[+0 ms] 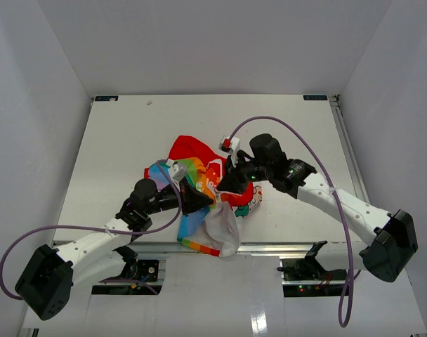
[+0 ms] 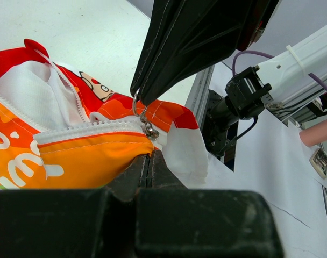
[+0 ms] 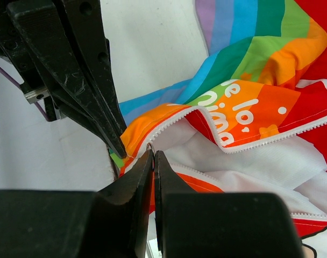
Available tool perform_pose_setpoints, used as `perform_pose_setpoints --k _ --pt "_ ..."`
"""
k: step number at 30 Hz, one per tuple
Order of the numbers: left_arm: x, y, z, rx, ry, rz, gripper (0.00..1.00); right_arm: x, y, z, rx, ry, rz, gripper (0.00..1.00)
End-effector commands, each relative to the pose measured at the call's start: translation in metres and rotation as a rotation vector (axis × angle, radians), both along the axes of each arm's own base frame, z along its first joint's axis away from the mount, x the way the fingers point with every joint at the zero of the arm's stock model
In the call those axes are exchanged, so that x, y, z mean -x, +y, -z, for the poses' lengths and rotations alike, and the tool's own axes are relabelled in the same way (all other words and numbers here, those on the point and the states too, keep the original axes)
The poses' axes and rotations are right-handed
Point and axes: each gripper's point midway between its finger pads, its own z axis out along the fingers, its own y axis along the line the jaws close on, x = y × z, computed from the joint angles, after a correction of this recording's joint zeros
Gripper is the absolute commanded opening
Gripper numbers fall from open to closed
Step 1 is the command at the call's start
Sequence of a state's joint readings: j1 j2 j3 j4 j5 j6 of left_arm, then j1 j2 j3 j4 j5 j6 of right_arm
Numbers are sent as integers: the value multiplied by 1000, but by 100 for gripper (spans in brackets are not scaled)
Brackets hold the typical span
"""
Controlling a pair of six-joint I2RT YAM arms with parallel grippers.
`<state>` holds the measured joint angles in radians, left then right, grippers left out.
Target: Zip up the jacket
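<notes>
Jacket pinched by both grippers

Top view: the jacket [image 1: 199,158] lies crumpled in the middle of the table [image 1: 115,140], a bit toward 6 o'clock. The left gripper [image 1: 208,203] reaches in from 8 o'clock and the right gripper [image 1: 222,188] from 3 o'clock.

Left wrist view: the left gripper is squeezed tight on the jacket's orange edge. At 12 o'clock, the right gripper's tip pinches the ring of the zipper pull [image 2: 138,109].

Right wrist view: the right gripper's jaws are closed on that ring. The left gripper is at 10 o'clock.

White lettering [image 3: 244,110] on the jacket [image 3: 249,37] (folded, partly hidden) gives no whole readable word.
</notes>
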<state>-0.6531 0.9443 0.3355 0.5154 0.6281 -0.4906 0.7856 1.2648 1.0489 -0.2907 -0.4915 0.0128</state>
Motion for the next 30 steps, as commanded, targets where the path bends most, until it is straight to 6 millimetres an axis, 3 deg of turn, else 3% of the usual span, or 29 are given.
perform_pose_setpoints --k 1,18,23,30 --pt "14 -3 -3 7 4 80 0 -22 8 -16 -57 -95 46 8" --pt "19 -5 -6 24 8 120 0 -47 7 -25 -101 -201 155 8" --pt "26 -6 -11 50 -1 149 0 -47 3 -24 -123 -241 168 8" --pt "17 -6 -5 23 10 105 0 -31 12 -15 -155 -228 88 8"
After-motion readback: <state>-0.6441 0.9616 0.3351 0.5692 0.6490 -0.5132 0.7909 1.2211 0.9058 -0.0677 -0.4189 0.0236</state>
